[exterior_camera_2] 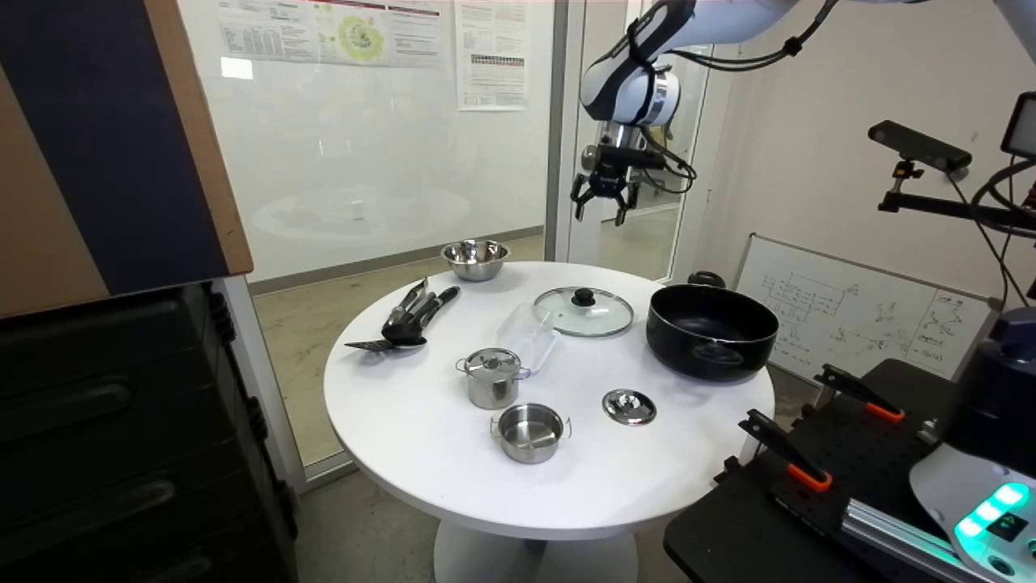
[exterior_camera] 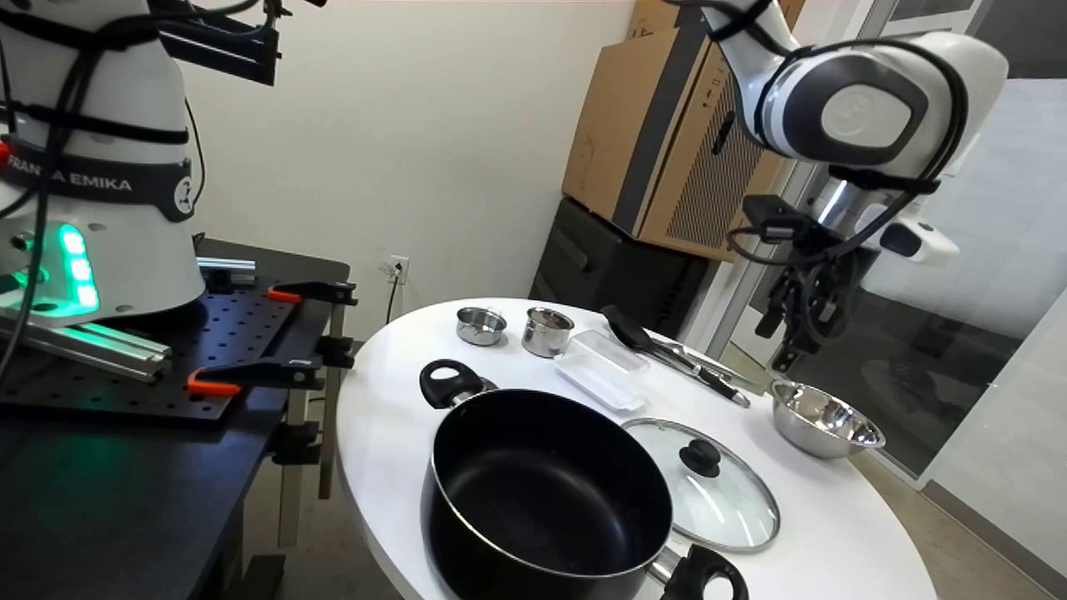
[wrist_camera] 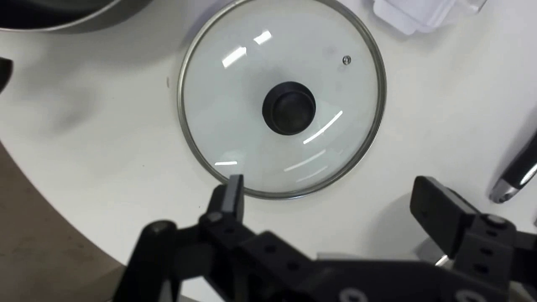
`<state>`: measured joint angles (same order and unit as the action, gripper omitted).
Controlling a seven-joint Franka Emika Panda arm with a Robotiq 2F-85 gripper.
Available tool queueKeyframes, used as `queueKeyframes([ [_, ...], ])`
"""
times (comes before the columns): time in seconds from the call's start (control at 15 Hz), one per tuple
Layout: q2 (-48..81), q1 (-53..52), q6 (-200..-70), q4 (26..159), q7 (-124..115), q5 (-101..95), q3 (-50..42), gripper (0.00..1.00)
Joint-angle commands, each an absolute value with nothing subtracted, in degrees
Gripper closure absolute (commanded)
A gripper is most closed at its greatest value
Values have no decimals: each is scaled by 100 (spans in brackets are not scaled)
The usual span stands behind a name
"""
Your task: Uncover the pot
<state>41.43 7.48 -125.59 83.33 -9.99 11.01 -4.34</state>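
Black pot [exterior_camera: 550,492] stands uncovered beside a glass lid [wrist_camera: 247,105]

The pot sits upright on the white tabletop [exterior_camera_2: 405,421], just beside the glass lid — close but apart — its dark inside open to view. The glass lid lies flat, black knob [wrist_camera: 289,109] up. Well above the glass lid's level hangs the pincer [exterior_camera_2: 600,217], spread wide. A clear plastic container [exterior_camera: 602,379] lies just beside the glass lid too; a steel bowl [exterior_camera_2: 475,271] and a cluster of utensils [exterior_camera_2: 409,328] are well apart from it

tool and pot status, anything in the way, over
Tool open, holding nothing. Black pot uncovered. Glass lid beside it, flat on the table. Nothing seen over the pot's mouth.
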Motion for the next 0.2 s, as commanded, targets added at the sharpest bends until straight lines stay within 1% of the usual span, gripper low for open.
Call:
queueKeyframes([
  [0.0, 2954, 881, -12518, 9705, -149, 994, -356, 0],
  [0.07, 3643, 820, -12488, 8838, -552, 1071, -408, 0],
  [0.13, 3425, 843, -12476, 9073, -395, 1071, -408, 0],
])
